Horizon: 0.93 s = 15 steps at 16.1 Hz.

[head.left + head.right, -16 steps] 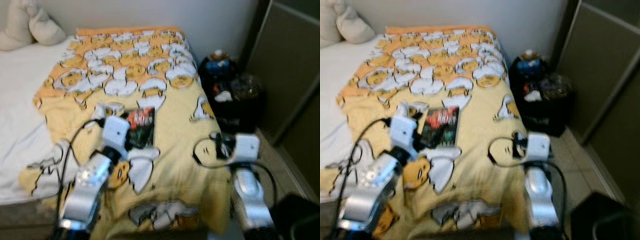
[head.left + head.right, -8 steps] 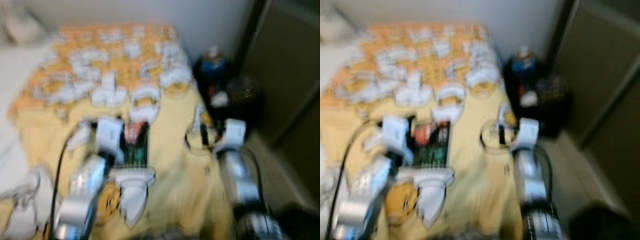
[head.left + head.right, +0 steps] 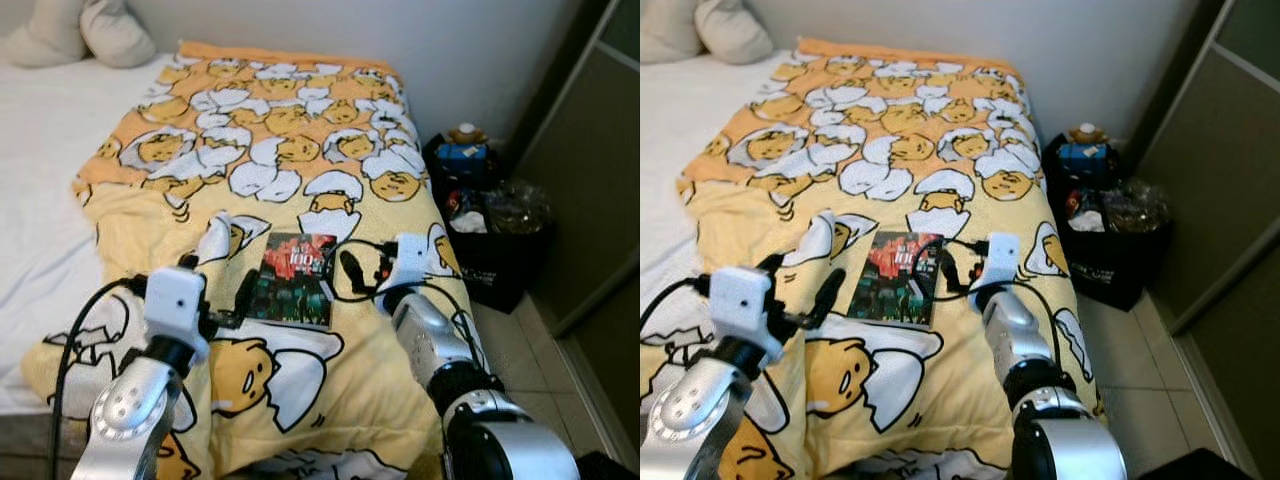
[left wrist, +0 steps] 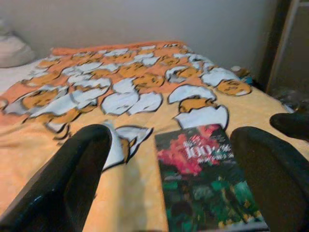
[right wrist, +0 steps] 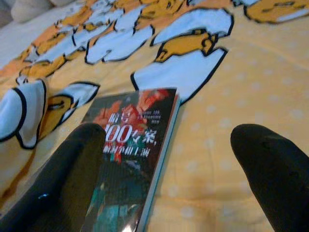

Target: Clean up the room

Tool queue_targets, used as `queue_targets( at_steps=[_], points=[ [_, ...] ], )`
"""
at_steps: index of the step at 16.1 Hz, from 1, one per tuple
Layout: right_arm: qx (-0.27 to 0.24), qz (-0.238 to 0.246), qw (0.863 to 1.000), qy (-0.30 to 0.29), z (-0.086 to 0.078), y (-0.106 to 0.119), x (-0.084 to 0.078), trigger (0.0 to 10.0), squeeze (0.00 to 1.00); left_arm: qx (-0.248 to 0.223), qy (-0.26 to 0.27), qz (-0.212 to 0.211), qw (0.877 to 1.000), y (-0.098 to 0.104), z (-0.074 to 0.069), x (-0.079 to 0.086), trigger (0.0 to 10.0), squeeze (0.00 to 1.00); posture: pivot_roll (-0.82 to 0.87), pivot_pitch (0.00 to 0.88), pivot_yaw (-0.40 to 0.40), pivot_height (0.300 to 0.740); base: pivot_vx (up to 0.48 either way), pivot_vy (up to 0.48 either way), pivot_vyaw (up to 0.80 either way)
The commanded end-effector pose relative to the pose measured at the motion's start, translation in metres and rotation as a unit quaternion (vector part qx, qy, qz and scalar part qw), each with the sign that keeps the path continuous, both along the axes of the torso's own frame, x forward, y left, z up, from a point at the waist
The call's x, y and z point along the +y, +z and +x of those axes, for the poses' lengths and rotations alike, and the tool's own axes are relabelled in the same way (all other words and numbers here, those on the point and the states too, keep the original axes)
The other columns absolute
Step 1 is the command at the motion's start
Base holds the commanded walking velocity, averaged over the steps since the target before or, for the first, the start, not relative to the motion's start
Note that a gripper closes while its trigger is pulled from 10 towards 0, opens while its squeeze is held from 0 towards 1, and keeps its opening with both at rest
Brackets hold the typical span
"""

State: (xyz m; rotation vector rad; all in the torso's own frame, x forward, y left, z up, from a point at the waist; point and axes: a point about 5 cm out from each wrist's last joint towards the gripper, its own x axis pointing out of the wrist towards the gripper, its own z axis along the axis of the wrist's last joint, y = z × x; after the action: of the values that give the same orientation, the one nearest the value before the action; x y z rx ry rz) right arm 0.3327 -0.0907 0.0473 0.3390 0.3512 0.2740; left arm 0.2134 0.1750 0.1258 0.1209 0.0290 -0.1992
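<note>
Two tools flank one book on a bed (image 3: 40,150) that takes up most of the frame, its white sheet showing at the left. Over the bed's right half lies a yellow-and-orange blanket (image 3: 290,130) printed with egg-yolk cartoon figures. Two pale pillows (image 3: 80,30) sit at the upper left corner. At the right of the frame, on the tiled floor beside the bed, stands a black bag (image 3: 485,235) stuffed with mixed items: a blue pack and a small bear-like figure on top, with crumpled clear plastic next to them.

Near the middle of the frame a book (image 3: 294,280) with a red-and-green cover rests flat on the blanket. Left tool (image 3: 215,290) hovers just beside the book's left edge, fingers spread apart, holding nothing. Right tool (image 3: 345,268) sits at the book's right edge, its fingers likewise released, with one fingertip (image 5: 72,159) over the cover and the other above bare blanket.
</note>
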Motion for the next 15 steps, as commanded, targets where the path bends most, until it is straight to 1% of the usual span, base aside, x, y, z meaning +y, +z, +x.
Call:
queue_targets(
  at_steps=[1,2,3,4,5,7,8,9,10,11,14,15],
  points=[
    [0.000,0.003,1.000,-0.002,0.004,0.003,-0.001,10.0,0.00,-0.004,0.012,0.005,1.000,0.005,-0.004,0.003,10.0,0.00,0.29,0.021,-0.077,0.740,0.000,0.000,0.00],
    [0.009,0.001,1.000,0.000,0.004,0.002,0.000,10.0,0.00,0.005,0.030,0.008,1.000,0.005,-0.016,0.008,10.0,0.00,0.32,0.051,-0.094,0.740,0.000,0.000,0.00],
    [0.012,0.002,1.000,0.002,0.004,0.001,0.001,10.0,0.00,0.008,0.036,0.009,0.999,0.005,-0.021,0.009,10.0,0.00,0.33,0.061,-0.099,0.740,0.000,0.000,0.00],
    [0.023,0.008,1.000,0.004,0.003,-0.002,0.002,10.0,0.00,0.018,0.052,0.010,0.998,0.006,-0.035,0.011,10.0,0.00,0.35,0.096,-0.116,0.740,0.000,0.000,0.00],
    [0.033,0.009,0.999,0.007,0.001,-0.004,0.005,10.0,0.00,0.023,0.062,0.011,0.998,0.007,-0.042,0.013,10.0,0.00,0.36,0.111,-0.122,0.740,0.000,0.000,0.00],
    [0.041,0.019,0.999,0.015,0.000,-0.005,0.011,10.0,0.00,0.028,0.074,0.013,0.997,0.008,-0.048,0.015,10.0,0.00,0.37,0.135,-0.134,0.740,0.000,0.000,0.00],
    [0.049,0.030,0.998,0.024,-0.002,-0.007,0.017,10.0,0.00,0.033,0.086,0.014,0.996,0.010,-0.055,0.017,10.0,0.00,0.39,0.154,-0.143,0.740,0.000,0.000,0.00],
    [0.051,0.034,0.998,0.029,-0.003,-0.008,0.019,10.0,0.00,0.035,0.091,0.013,0.995,0.010,-0.058,0.017,10.0,0.00,0.39,0.161,-0.147,0.740,0.000,0.000,0.00],
    [0.058,0.045,0.997,0.036,-0.006,-0.009,0.024,10.0,0.00,0.038,0.098,0.012,0.994,0.011,-0.063,0.016,10.0,0.00,0.39,0.174,-0.152,0.740,0.000,0.000,0.00],
    [0.069,0.057,0.995,0.045,-0.009,-0.012,0.032,10.0,0.00,0.044,0.103,0.010,0.994,0.011,-0.068,0.014,10.0,0.00,0.40,0.185,-0.156,0.740,0.000,0.000,0.00],
    [0.086,0.079,0.991,0.058,-0.014,-0.014,0.045,10.0,0.00,0.050,0.105,0.007,0.993,0.012,-0.071,0.012,10.0,0.00,0.40,0.203,-0.156,0.740,0.000,0.000,0.00],
    [0.092,0.088,0.990,0.060,-0.015,-0.013,0.052,10.0,0.00,0.052,0.106,0.005,0.993,0.012,-0.072,0.012,10.0,0.00,0.40,0.205,-0.157,0.740,0.000,0.000,0.00]
  ],
)
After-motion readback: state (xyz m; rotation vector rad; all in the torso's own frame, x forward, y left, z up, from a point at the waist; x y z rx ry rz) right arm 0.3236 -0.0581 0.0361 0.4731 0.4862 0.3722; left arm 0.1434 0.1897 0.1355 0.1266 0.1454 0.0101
